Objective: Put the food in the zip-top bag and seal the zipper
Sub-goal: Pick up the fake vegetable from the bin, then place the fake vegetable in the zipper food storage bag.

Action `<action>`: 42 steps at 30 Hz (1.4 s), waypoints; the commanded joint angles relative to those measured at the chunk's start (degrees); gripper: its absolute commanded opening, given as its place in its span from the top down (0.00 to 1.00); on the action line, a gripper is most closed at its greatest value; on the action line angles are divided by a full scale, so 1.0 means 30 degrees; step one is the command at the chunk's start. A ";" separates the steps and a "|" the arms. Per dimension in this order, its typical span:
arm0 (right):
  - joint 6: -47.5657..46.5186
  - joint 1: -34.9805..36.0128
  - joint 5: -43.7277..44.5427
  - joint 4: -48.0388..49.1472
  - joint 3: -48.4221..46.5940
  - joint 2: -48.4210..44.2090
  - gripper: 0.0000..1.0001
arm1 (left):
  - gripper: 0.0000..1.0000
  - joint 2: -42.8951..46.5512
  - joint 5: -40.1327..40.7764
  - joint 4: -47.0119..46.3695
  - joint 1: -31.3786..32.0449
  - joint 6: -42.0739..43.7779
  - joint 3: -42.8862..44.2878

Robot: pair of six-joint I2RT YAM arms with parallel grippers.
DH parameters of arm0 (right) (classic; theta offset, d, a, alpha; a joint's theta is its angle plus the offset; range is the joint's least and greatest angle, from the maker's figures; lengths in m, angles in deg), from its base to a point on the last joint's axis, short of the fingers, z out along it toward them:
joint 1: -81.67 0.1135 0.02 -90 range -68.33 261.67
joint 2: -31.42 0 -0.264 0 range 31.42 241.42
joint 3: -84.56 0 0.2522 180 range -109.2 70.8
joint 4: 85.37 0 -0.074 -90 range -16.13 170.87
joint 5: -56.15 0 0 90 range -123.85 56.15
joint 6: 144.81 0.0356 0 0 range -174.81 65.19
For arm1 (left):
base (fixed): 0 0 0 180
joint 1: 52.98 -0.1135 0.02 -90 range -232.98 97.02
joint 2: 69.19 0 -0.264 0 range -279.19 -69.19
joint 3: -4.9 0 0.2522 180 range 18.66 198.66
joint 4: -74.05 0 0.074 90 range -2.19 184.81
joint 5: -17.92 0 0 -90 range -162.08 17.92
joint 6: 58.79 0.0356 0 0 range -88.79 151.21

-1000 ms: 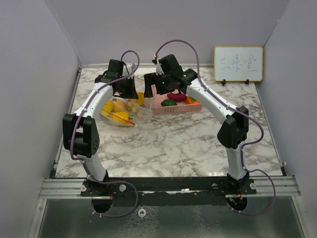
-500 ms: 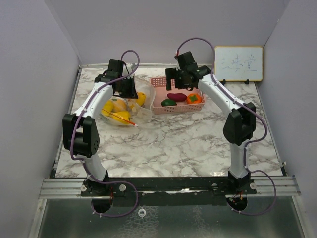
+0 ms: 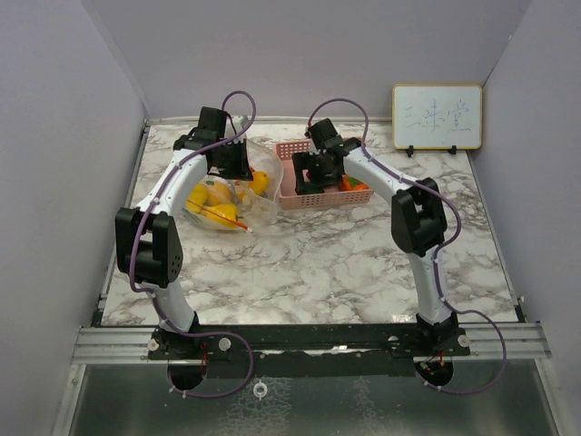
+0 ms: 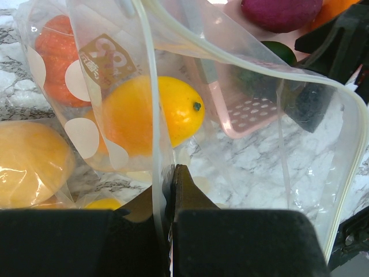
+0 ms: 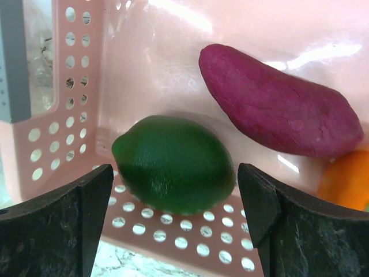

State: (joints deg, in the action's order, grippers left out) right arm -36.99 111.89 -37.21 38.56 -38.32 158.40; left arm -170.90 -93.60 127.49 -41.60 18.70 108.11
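Right gripper (image 5: 174, 176) spread wide, I have dropped in the last half second from above the far side of the pink basket (image 5: 69, 133) down into it. Left of the basket lies the dotted bag (image 4: 248, 133), its wall pinched in my left gripper (image 4: 167, 179), holding yellow and orange fruit (image 4: 153, 109). The basket holds a purple sweet potato (image 5: 277, 109) and a green lime (image 5: 173, 164), flanked by the open jaws.

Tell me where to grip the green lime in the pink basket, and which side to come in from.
Take the green lime by its two ends, coming down from above, the way the open right gripper brackets it now. The purple sweet potato crowds one long side and the basket wall seems close along the other, so the ends look like the freest spots.
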 commanded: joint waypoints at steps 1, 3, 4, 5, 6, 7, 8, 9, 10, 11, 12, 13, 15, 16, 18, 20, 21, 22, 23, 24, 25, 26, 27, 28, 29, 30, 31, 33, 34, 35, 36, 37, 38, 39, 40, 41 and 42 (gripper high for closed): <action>0.0395 0.0094 -0.0589 0.1086 -0.0179 0.1369 0.13 | 1.00 -0.0117 0.0059 0.0365 0.0075 0.0098 0.0638; 0.0330 0.0093 -0.0552 0.1086 -0.0175 0.1722 0.16 | 1.00 -0.0027 0.0091 0.0367 0.0071 0.0113 0.0523; 0.0343 0.0093 -0.0519 0.1034 -0.0121 0.1826 0.17 | 1.00 0.0025 0.0099 0.0367 0.0075 0.0108 0.0460; 0.0330 0.0094 -0.0434 0.1064 -0.0008 0.1850 0.18 | 1.00 0.0083 0.0085 0.0367 0.0075 0.0100 0.0387; 0.0303 0.0094 -0.0372 0.1222 0.0189 0.1820 0.25 | 1.00 0.0138 0.0094 0.0381 0.0068 0.0103 0.0322; 0.0281 0.0094 -0.0287 0.1351 0.0320 0.1769 0.33 | 1.00 0.0181 0.0084 0.0368 0.0074 0.0121 0.0241; 0.0256 0.0094 -0.0152 0.1433 0.0402 0.1678 0.44 | 1.00 0.0223 0.0109 0.0341 0.0068 0.0102 0.0194; 0.0242 0.0094 0.0011 0.1469 0.0398 0.1524 0.57 | 1.00 0.0269 0.0112 0.0352 0.0074 0.0121 0.0137; 0.0281 0.0094 0.0204 0.1426 0.0320 0.1377 0.62 | 1.00 0.0296 0.0112 0.0343 0.0075 0.0102 0.0104; 0.0187 0.0094 0.0370 0.1391 0.0204 0.1117 0.63 | 1.00 0.0329 0.0127 0.0378 0.0060 0.0099 0.0097; 0.0080 0.0094 0.0545 0.1387 0.0117 0.0787 0.64 | 1.00 0.0351 0.0159 0.0390 0.0073 0.0106 0.0096; -0.0007 0.0094 0.0754 0.1339 -0.0019 0.0406 0.64 | 1.00 0.0387 0.0169 0.0395 0.0075 0.0114 0.0118; -0.0180 0.0094 0.0937 0.1260 -0.0254 -0.0539 0.65 | 1.00 0.0392 0.0226 0.0439 0.0075 0.0162 0.0167; -0.0233 0.0094 0.0858 0.1294 -0.0307 -0.1152 0.65 | 1.00 0.0400 0.0255 0.0453 0.0075 0.0194 0.0223; -0.0256 0.0094 0.0449 0.1482 -0.0250 -0.2368 0.65 | 1.00 0.0389 0.0286 0.0492 0.0067 0.0230 0.0296; -0.0175 0.0075 -0.0107 0.1769 -0.0021 -0.3608 0.65 | 1.00 0.0388 0.0302 0.0451 0.0075 0.0193 0.0279; -0.0039 0.0091 -0.0419 0.1896 0.0074 -0.4253 0.65 | 1.00 0.0395 0.0301 0.0432 0.0075 0.0191 0.0272; 0.0019 0.0093 -0.0989 0.2051 0.0159 -0.4795 0.65 | 1.00 0.0404 0.0264 0.0404 0.0075 0.0169 0.0250; -0.0069 0.0094 -0.1833 0.2462 0.0316 -0.5415 0.65 | 1.00 0.0390 0.0267 0.0386 0.0071 0.0177 0.0206; -0.0088 0.0094 -0.2894 0.3015 0.0607 -0.6031 0.65 | 1.00 0.0388 0.0263 0.0362 0.0060 0.0174 0.0164; 0.0009 0.0094 -0.4093 0.3656 0.0936 -0.6577 0.65 | 1.00 0.0399 0.0263 0.0315 0.0051 0.0170 0.0115; 0.0149 0.0094 -0.5513 0.4497 0.1303 -0.7125 0.65 | 1.00 0.0400 0.0263 0.0283 0.0072 0.0137 0.0098; 0.0386 0.0141 -0.7009 0.5350 0.1649 -0.7501 0.65 | 1.00 0.0390 0.0263 0.0294 0.0075 0.0129 0.0096; 0.0713 0.0246 -0.8222 0.6053 0.1861 -0.7735 0.65 | 1.00 0.0425 0.0234 0.0259 0.0075 0.0128 0.0096; 0.1017 0.0431 -0.9344 0.6924 0.2023 -0.7863 0.65 | 1.00 0.0422 0.0230 0.0258 0.0075 0.0132 0.0096; 0.1256 0.0681 -1.0066 0.7433 0.2109 -0.7872 0.65 | 1.00 0.0432 0.0240 0.0250 0.0075 0.0132 0.0121; 0.1349 0.1039 -1.0446 0.7753 0.2192 -0.7777 0.64 | 1.00 0.0419 0.0234 0.0239 0.0075 0.0110 0.0165; 0.1355 0.1684 -1.0483 0.7942 0.2213 -0.7393 0.62 | 1.00 0.0447 0.0229 0.0251 0.0075 0.0090 0.0274; 0.1639 0.1878 -1.0531 0.8087 0.2323 -0.7139 0.62 | 1.00 0.0461 0.0198 0.0272 0.0075 0.0072 0.0334; 0.2001 0.1968 -1.0738 0.8376 0.2542 -0.6913 0.61 | 1.00 0.0496 0.0189 0.0314 0.0075 0.0070 0.0415; 0.2463 0.2009 -1.0779 0.8742 0.2800 -0.6724 0.61 | 1.00 0.0537 0.0162 0.0356 0.0075 0.0077 0.0465; 0.2851 0.2040 -1.0645 0.9110 0.3056 -0.6535 0.61 | 1.00 0.0561 0.0159 0.0391 0.0060 0.0074 0.0515; 0.3126 0.2054 -1.0456 0.9248 0.3124 -0.6362 0.60 | 1.00 0.0629 0.0144 0.0395 0.0059 0.0070 0.0533; 0.3223 0.2056 -1.0136 0.9177 0.2997 -0.6095 0.58 | 1.00 0.0686 0.0142 0.0396 0.0073 0.0055 0.0509; 0.3239 0.2056 -0.9828 0.9044 0.2791 -0.5722 0.57 | 1.00 0.0770 0.0134 0.0396 0.0075 0.0027 0.0459; 0.3182 0.2056 -0.9511 0.8833 0.2564 -0.5443 0.56 | 1.00 0.0831 0.0122 0.0381 0.0075 0.0024 0.0401; 0.3171 0.2057 -0.9043 0.8576 0.2338 -0.5185 0.55 | 1.00 0.0894 0.0113 0.0368 0.0075 -0.0020 0.0328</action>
State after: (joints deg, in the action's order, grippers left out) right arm -29.65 118.84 -66.25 63.11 -29.89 139.82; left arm -170.94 -93.51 128.47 -41.60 18.70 108.15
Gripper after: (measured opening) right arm 0.683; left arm 0.011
